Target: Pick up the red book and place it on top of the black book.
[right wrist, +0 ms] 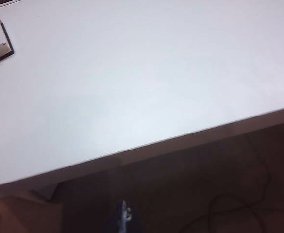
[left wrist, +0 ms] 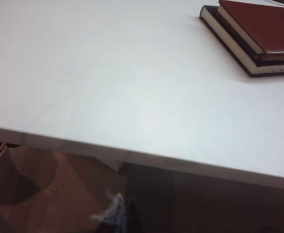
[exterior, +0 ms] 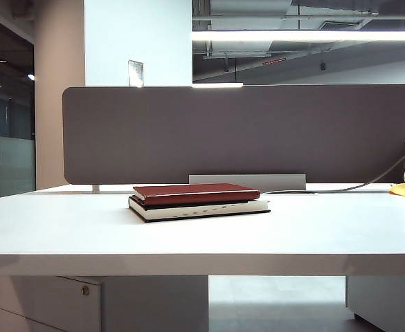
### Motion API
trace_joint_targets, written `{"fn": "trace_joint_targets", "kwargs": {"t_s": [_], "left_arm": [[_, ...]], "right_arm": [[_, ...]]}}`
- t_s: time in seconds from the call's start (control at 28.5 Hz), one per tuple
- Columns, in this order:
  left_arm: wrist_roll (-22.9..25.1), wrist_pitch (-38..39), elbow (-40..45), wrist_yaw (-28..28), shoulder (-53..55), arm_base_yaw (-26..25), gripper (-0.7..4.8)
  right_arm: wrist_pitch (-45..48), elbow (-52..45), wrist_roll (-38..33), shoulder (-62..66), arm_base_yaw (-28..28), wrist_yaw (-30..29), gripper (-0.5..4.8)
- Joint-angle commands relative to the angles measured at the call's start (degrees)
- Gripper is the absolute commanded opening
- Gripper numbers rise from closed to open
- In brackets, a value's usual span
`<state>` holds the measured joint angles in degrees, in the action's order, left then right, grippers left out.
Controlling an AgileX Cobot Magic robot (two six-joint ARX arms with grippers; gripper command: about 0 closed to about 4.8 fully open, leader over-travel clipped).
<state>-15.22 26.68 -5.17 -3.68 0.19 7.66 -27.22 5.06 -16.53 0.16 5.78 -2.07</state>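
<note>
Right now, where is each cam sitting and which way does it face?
Exterior: low at the table front edge, facing the stacked red book and black book; no arm shows.
Left wrist: off the near edge, looking across at the stack; left claw shut, tips barely visible.
Right wrist: off the edge, mostly bare tabletop; right claw tip only.
Shared: exterior and left wrist both see both books.

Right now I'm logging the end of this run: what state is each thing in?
red book: lying flat on top of the black book, nothing gripping it.
black book: closed, flat on the white table, under the red book.
left gripper: shut, empty, back below the table edge.
right gripper: back below the table edge, empty; jaws unclear.
</note>
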Motion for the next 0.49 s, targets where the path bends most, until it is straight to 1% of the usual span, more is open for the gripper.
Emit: {"fn": "trace_joint_targets", "kwargs": {"t_s": [0.04, 0.14, 0.21, 0.28, 0.35, 0.49], "left_arm": [[-0.2, -0.2, 0.1, -0.2, 0.0, 0.0, -0.06], [-0.2, -0.2, 0.1, -0.2, 0.0, 0.0, -0.06], [-0.2, -0.2, 0.1, -0.2, 0.0, 0.0, -0.06], [-0.2, -0.2, 0.1, -0.2, 0.0, 0.0, -0.05], [-0.2, -0.2, 0.1, -0.1, 0.0, 0.0, -0.06], [-0.2, -0.2, 0.1, -0.2, 0.0, 0.0, -0.06]], "right_arm": [[7.3, -1.6, -1.6, 0.0, -0.9, 0.4, -0.01], [15.7, -3.5, -0.3, 0.0, -4.1, 0.9, -0.01], [18.9, -4.5, 1.3, 0.0, -5.9, 1.1, -0.01], [20.2, -4.8, 3.8, 0.0, -7.7, 1.3, -0.01], [20.5, -4.8, 5.2, 0.0, -8.7, 2.8, -0.01], [19.7, -4.8, 7.5, 0.0, -9.2, 5.0, -0.01]]}}
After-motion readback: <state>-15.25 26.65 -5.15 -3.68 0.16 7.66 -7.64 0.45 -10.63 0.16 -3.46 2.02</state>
